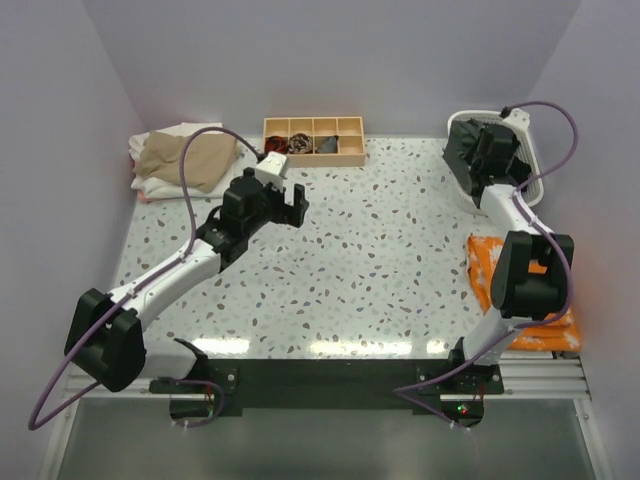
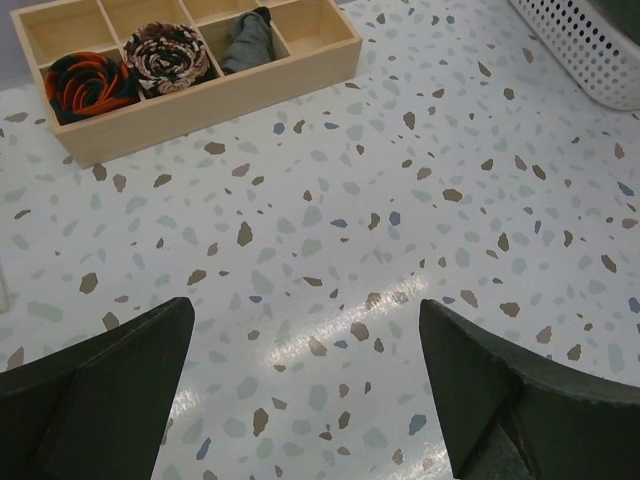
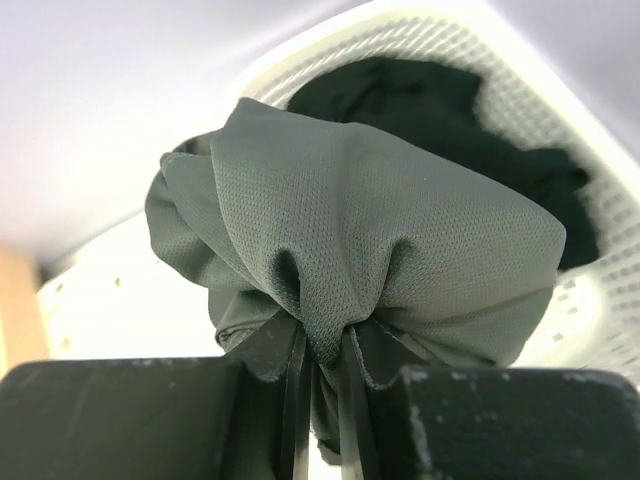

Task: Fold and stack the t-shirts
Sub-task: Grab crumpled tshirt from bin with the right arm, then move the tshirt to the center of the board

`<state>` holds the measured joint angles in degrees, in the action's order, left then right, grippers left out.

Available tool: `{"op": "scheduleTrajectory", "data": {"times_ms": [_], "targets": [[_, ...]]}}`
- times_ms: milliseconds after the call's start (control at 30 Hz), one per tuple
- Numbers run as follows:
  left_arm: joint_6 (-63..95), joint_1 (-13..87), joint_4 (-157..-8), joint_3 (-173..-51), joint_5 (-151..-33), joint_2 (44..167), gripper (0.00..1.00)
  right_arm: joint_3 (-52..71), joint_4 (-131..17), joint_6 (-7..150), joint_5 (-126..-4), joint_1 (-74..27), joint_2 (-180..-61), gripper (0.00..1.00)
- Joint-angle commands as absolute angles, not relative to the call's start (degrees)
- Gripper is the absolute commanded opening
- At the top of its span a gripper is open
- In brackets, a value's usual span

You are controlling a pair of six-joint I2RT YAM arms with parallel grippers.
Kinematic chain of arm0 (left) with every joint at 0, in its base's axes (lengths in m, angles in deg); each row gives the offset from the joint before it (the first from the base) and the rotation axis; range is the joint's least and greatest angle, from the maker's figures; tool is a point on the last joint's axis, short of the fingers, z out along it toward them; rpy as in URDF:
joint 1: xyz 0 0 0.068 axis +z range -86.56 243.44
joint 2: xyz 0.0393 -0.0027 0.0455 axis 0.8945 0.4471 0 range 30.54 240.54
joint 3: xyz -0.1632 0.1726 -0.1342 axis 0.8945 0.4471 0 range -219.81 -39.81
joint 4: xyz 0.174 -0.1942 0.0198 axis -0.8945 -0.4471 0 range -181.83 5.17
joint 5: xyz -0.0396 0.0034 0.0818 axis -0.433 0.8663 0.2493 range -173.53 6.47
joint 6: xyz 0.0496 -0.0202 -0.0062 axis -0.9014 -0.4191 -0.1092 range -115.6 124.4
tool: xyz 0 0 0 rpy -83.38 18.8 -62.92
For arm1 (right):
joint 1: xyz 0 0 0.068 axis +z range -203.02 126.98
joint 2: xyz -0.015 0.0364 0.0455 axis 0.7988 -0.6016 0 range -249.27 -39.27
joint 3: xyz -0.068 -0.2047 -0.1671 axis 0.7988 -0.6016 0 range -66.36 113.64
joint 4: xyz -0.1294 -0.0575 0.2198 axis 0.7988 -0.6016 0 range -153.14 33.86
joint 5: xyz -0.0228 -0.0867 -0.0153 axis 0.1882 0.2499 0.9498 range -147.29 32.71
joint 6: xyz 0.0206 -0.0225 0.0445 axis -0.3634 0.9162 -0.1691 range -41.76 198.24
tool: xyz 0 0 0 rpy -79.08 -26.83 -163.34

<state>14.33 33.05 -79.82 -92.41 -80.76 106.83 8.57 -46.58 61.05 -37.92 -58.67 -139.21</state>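
Top external view.
A: What is the cloth like?
B: A soft tan t-shirt [image 1: 190,160] lies rumpled on a white t-shirt [image 1: 150,187] in the upper left of the frame. In the upper right, a dark grey t-shirt [image 1: 460,142] bunches over the left rim of a white perforated basket [image 1: 538,165], right at the right gripper [image 1: 482,152]. The left gripper [image 1: 290,205] hangs over the speckled table [image 1: 350,280], well apart from every shirt.

Left wrist view.
A: And its fingers?
B: Spread wide. The 2 matte black fingers [image 2: 110,385] sit in the lower corners, with glossy terrazzo between them. A pale wooden tray [image 2: 210,95] at the upper left holds 2 rolled patterned bundles [image 2: 90,82] and a grey scrap.

Right wrist view.
A: What about the other hand?
B: Pressed together on a pleat of the dark grey t-shirt, a fine mesh knit that balloons into a rounded bundle just above the fingers. Behind it, at the upper right, a black t-shirt [image 3: 430,110] lies crumpled in the basket.
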Motion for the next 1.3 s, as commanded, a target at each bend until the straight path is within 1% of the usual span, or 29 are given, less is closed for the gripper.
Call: {"op": "scheduleTrajectory", "data": {"times_ms": [0,100,133,267,367,400,467,533,567,700,767,800,833,867,900,933,967,1033,1067,1100,1167,1267], "targets": [[15.38,33.21,-79.21,-91.40,-81.50,103.93,1.00,1.68,-39.27,58.72,-46.38,-56.53,-131.84,0.00],[16.00,33.21,-79.21,-90.61,-81.07,102.70,1.00,-2.11,-39.08,60.04,-51.82,-54.51,-127.79,0.00],[16.52,33.21,-79.21,-89.91,-80.02,102.00,1.00,-2.98,-39.78,60.39,-53.93,-53.73,-124.73,0.00],[17.49,33.21,-79.73,-89.03,-78.43,100.94,1.00,-4.05,-44.26,62.23,-62.88,-49.51,-117.77,0.00],[18.02,33.21,-80.52,-89.11,-78.60,100.77,1.00,-2.21,-51.28,63.20,-68.18,-45.64,-114.08,0.00],[18.37,33.21,-80.87,-89.38,-78.60,100.85,1.00,-1.85,-55.57,63.64,-68.89,-42.94,-113.19,0.00],[18.90,33.21,-81.93,-89.47,-78.52,100.42,1.00,-1.93,-59.29,64.08,-69.33,-40.37,-109.87,0.00],[19.77,33.30,-83.07,-89.12,-77.47,99.28,1.00,-3.95,-62.72,63.65,-71.00,-37.47,-107.22,0.01],[19.86,33.21,-83.42,-88.85,-77.37,98.84,1.00,-4.92,-63.43,62.43,-71.61,-36.76,-104.60,0.02],[20.83,33.21,-86.57,-87.71,-77.11,95.51,1.00,-11.41,-64.75,58.73,-76.26,-33.08,-100.10,0.06],[21.18,33.21,-86.94,-86.40,-76.59,94.09,1.00,-14.93,-65.45,58.11,-78.38,-31.93,-100.00,0.09],[21.44,33.21,-87.12,-86.04,-76.32,92.87,1.00,-15.90,-65.54,58.02,-79.87,-31.40,-101.48,0.13],[21.53,33.21,-87.12,-85.34,-75.97,92.25,1.00,-17.48,-65.37,58.28,-81.71,-31.31,-102.89,0.23],[21.54,33.21,-87.12,-85.16,-75.71,91.89,1.00,-17.41,-66.41,59.33,-82.77,-31.22,-104.55,0.53],[21.54,33.21,-87.12,-85.07,-75.70,91.63,1.00,-16.71,-70.68,60.21,-81.48,-31.13,-106.49,0.57],[21.45,33.21,-87.47,-85.07,-75.88,91.28,1.00,-16.18,-72.12,60.92,-80.07,-31.13,-108.68,0.57],[21.36,33.21,-87.64,-85.33,-75.97,91.36,1.00,-16.00,-73.53,61.79,-74.31,-31.13,-109.05,0.60],[21.01,33.21,-88.52,-86.04,-76.05,91.80,1.00,-17.14,-74.77,61.80,-69.27,-31.13,-106.26,0.67],[20.83,33.21,-88.78,-86.21,-76.06,91.98,1.00,-17.58,-74.86,61.80,-65.50,-31.13,-104.94,0.73],[20.48,33.21,-88.96,-86.30,-76.40,92.50,1.00,-18.10,-75.73,61.54,-63.03,-31.04,-103.70,0.75],[20.13,33.21,-88.88,-86.30,-76.84,93.12,1.00,-18.55,-76.87,61.36,-59.86,-31.13,-100.46,0.78],[19.25,33.21,-87.74,-86.13,-79.65,95.14,1.00,-18.99,-80.30,61.19,-56.16,-31.13,-99.56,0.80]]}}
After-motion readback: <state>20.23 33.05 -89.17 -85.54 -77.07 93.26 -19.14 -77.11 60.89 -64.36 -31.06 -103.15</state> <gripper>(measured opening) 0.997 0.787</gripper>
